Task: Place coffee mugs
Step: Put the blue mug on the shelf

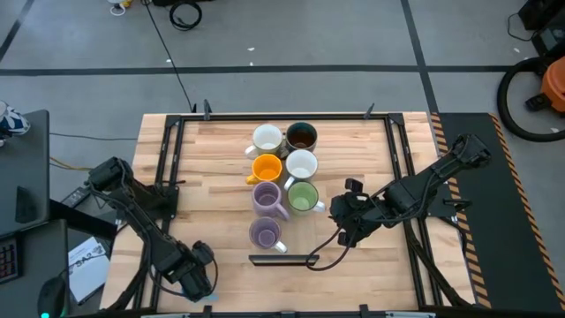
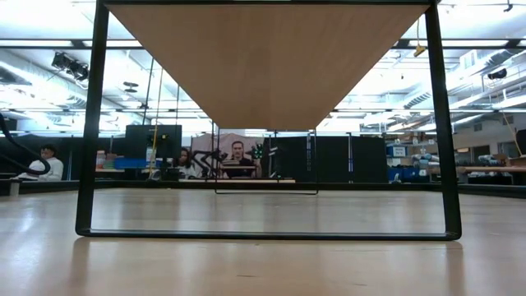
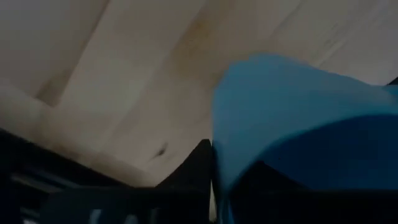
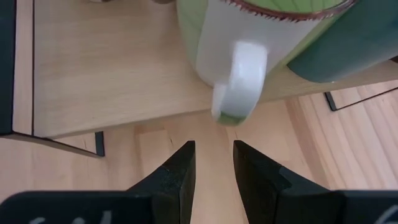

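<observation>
Seven mugs (image 1: 281, 181) we count clustered mid-table, right gripper (image 4: 213, 163) narrowly parted just beside the green mug (image 4: 249, 43) handle, left gripper (image 1: 196, 281) at near edge, clamped on light blue mug (image 3: 298, 124).

Wooden table (image 1: 212, 168), seven mugs (image 1: 281, 184) clustered, black bar (image 1: 283, 260) near front edge

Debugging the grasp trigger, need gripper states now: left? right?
left gripper: nearly closed; light blue mug right against it.
right gripper: open, empty, facing the green mug.
</observation>
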Available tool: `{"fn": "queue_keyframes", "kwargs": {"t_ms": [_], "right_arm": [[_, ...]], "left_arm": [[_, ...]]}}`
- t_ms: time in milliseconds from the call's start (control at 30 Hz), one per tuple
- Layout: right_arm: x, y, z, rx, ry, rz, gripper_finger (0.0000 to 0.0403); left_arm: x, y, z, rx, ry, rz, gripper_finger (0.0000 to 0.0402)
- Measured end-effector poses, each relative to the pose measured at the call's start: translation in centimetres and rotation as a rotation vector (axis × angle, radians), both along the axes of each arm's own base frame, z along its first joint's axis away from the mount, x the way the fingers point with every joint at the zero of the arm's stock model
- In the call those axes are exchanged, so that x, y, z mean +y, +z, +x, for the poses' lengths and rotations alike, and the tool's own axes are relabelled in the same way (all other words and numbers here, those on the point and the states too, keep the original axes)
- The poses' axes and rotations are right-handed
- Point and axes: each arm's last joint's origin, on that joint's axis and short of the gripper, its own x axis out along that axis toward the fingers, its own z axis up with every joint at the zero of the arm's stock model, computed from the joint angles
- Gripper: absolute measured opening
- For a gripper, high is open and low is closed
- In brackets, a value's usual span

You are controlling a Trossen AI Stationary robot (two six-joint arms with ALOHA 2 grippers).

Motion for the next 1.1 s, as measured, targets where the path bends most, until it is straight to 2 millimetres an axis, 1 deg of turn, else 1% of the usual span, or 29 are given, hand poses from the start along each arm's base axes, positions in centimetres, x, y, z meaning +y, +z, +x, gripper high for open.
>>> {"fn": "queue_keyframes", "kwargs": {"t_ms": [33, 233, 467, 633, 767, 867, 967, 1100], "right_arm": [[0.0, 0.0, 0.0, -0.003, 0.0, 0.002, 0.0113], [0.1, 0.1, 0.1, -0.011, 0.002, 0.029, 0.0113], [0.4, 0.2, 0.4, -0.024, 0.025, 0.084, 0.0113], [0.7, 0.2, 0.5, -0.015, 0.055, 0.139, 0.0113], [0.9, 0.4, 0.7, -0.031, 0.076, 0.182, 0.0113], [1.0, 0.5, 0.8, -0.042, 0.084, 0.198, 0.0113], [1.1, 0.6, 0.9, -0.052, 0.091, 0.213, 0.0113], [1.1, 0.7, 1.0, -0.066, 0.093, 0.222, 0.0113]], "left_arm": [[0.0, 0.0, 0.1, -0.006, 0.001, -0.004, 0.0029], [0.3, 0.2, 0.9, -0.016, 0.021, -0.019, 0.0028], [-0.1, 2.7, 2.7, -0.082, 0.024, -0.089, 0.0028], [-0.7, 5.8, 4.2, -0.114, 0.036, -0.209, 0.0028], [-0.7, 9.0, 5.4, -0.155, 0.051, -0.287, 0.0028], [-0.3, 11.6, 6.1, -0.188, 0.072, -0.32, 0.0028], [0.1, 14.4, 7.0, -0.26, 0.1, -0.379, 0.0028], [1.4, 17.7, 8.1, -0.373, 0.159, -0.405, 0.0029]]}}
